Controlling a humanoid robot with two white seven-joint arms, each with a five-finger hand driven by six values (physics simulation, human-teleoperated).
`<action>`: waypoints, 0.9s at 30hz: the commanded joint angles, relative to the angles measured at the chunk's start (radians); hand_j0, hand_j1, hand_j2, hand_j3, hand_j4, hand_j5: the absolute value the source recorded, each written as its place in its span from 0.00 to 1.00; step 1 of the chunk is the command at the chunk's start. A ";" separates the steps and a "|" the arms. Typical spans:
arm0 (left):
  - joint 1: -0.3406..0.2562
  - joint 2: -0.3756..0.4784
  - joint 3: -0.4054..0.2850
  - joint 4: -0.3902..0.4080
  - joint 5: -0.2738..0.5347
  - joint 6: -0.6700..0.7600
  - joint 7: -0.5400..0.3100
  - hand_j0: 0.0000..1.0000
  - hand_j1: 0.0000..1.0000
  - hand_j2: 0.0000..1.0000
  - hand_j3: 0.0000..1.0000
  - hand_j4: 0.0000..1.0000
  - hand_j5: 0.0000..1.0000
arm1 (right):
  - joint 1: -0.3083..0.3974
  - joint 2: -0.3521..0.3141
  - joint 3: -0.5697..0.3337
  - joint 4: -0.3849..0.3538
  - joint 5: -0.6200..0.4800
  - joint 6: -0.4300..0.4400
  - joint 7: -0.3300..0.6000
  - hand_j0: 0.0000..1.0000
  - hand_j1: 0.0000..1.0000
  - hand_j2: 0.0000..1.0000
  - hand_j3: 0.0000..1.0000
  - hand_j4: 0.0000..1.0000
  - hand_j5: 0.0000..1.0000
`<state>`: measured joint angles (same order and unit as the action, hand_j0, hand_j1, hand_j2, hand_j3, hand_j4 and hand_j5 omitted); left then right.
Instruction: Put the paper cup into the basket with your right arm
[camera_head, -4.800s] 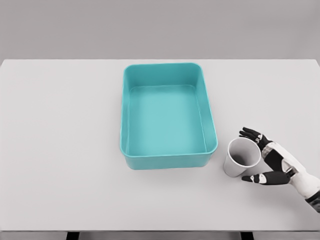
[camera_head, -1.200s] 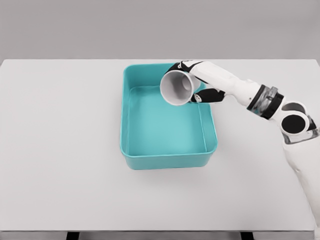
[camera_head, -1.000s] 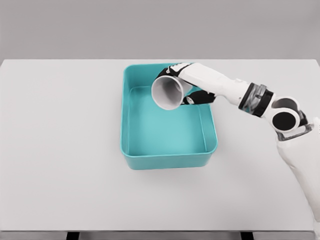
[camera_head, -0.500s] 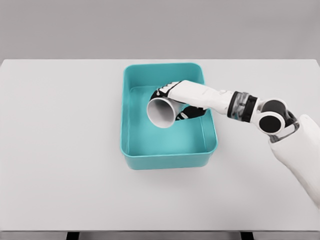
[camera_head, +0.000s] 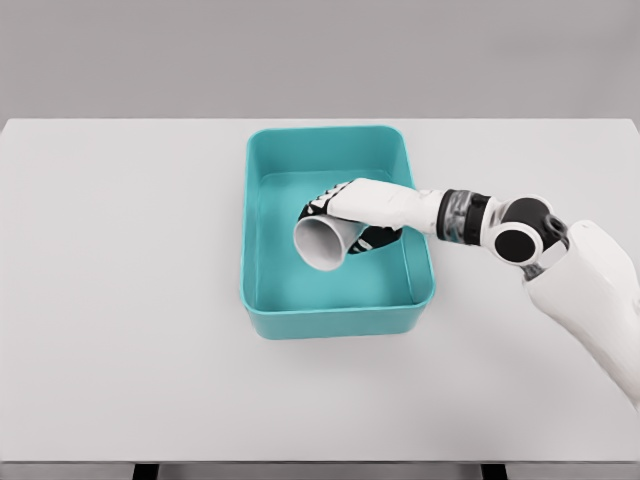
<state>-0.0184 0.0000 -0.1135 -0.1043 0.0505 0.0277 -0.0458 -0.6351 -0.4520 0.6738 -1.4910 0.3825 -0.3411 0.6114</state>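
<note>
The white paper cup (camera_head: 322, 242) lies tilted on its side inside the teal basket (camera_head: 262, 318), its open mouth facing the camera and lower left. My right hand (camera_head: 352, 218) reaches over the basket's right wall and is shut on the cup, black fingers wrapped around its body. The cup sits low over the basket floor; whether it touches the floor I cannot tell. The left arm does not show.
The basket stands in the middle of a white table (camera_head: 130, 300). My right forearm (camera_head: 470, 220) crosses above the basket's right rim, and the upper arm (camera_head: 590, 290) fills the right side.
The hand has brought the cup from the table at the right, over the basket's far right corner, then down and leftward into the basket. In the last half second it sank slightly lower.
</note>
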 joint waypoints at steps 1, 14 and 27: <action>0.000 0.000 0.000 0.000 0.000 0.000 0.000 1.00 1.00 1.00 1.00 1.00 1.00 | 0.000 0.000 0.003 0.000 0.004 0.007 -0.001 0.77 0.77 0.77 0.77 0.77 0.77; 0.000 0.000 0.000 0.000 0.000 0.000 0.000 1.00 1.00 1.00 1.00 1.00 1.00 | -0.020 0.000 0.001 -0.006 0.004 0.021 -0.001 0.80 0.80 0.80 0.80 0.80 0.80; 0.000 0.000 0.000 0.000 0.000 0.000 0.000 1.00 1.00 1.00 1.00 1.00 1.00 | -0.003 -0.039 -0.158 -0.155 -0.068 0.085 -0.001 0.98 0.98 0.98 0.98 0.98 0.98</action>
<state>-0.0184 0.0000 -0.1135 -0.1043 0.0505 0.0277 -0.0458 -0.6320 -0.4819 0.5772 -1.6017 0.3478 -0.2797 0.6114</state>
